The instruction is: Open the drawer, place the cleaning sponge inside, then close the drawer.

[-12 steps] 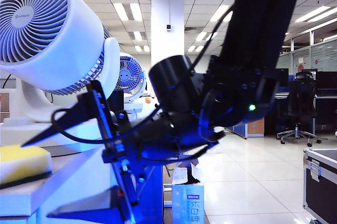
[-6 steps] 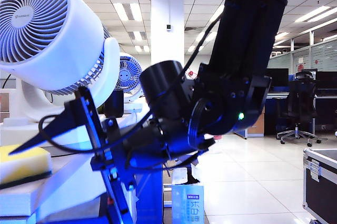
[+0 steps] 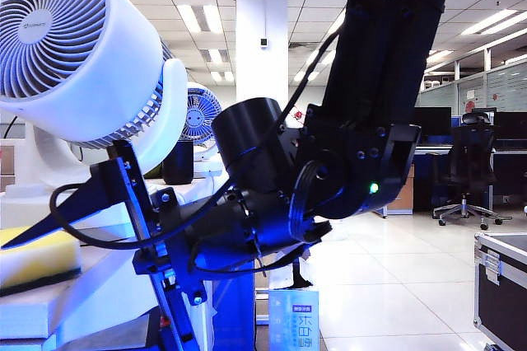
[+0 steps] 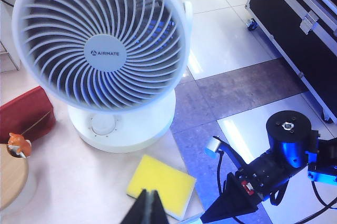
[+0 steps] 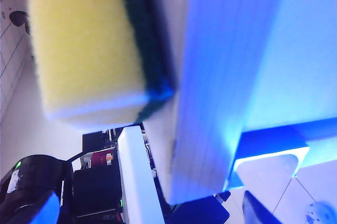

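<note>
Right jaws (image 3: 49,285) spread beside white tabletop (image 4: 63,182); left gripper (image 4: 148,211) closed above

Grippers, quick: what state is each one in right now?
Left gripper: shut, holding nothing, above the cleaning sponge.
Right gripper: open, empty, jaws spread beside the sponge.

Ceiling panels (image 3: 202,17) lit my exterior view brightly, glaring off the polished floor (image 3: 395,285). The right gripper (image 3: 90,277) sat near the lens as a dark, blue-fringed silhouette. My right wrist view was blurred, perhaps too close; the cleaning sponge (image 5: 87,50) looked soft-edged.
</note>
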`<action>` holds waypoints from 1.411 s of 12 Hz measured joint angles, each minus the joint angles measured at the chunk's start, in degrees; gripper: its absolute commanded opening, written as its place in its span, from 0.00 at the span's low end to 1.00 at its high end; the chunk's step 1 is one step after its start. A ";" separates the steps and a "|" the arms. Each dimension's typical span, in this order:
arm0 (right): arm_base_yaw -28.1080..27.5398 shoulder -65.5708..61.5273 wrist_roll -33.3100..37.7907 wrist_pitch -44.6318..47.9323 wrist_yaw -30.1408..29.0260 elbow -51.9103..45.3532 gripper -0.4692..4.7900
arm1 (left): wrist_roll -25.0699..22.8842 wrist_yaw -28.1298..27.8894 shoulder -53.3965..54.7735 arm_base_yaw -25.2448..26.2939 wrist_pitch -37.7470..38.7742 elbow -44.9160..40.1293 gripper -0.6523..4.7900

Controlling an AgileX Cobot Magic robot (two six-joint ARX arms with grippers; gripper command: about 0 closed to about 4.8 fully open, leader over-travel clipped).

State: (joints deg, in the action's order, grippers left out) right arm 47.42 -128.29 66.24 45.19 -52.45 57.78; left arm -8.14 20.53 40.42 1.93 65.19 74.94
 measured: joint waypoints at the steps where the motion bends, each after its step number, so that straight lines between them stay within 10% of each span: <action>1: 0.11 0.00 1.79 1.49 0.26 0.00 1.00 | 0.00 0.00 0.00 0.00 0.00 0.00 0.11; 7: 0.57 -0.33 7.74 1.09 3.67 2.73 1.00 | 0.00 0.00 0.00 0.00 0.00 0.00 0.11; 17: -3.52 1.11 -1.84 -14.80 2.86 7.02 1.00 | -0.02 -0.02 0.02 0.00 0.07 0.00 0.11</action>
State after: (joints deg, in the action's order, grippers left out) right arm 43.90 -127.17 64.40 30.39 -49.58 64.79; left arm -8.16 20.51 40.45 1.93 65.25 74.94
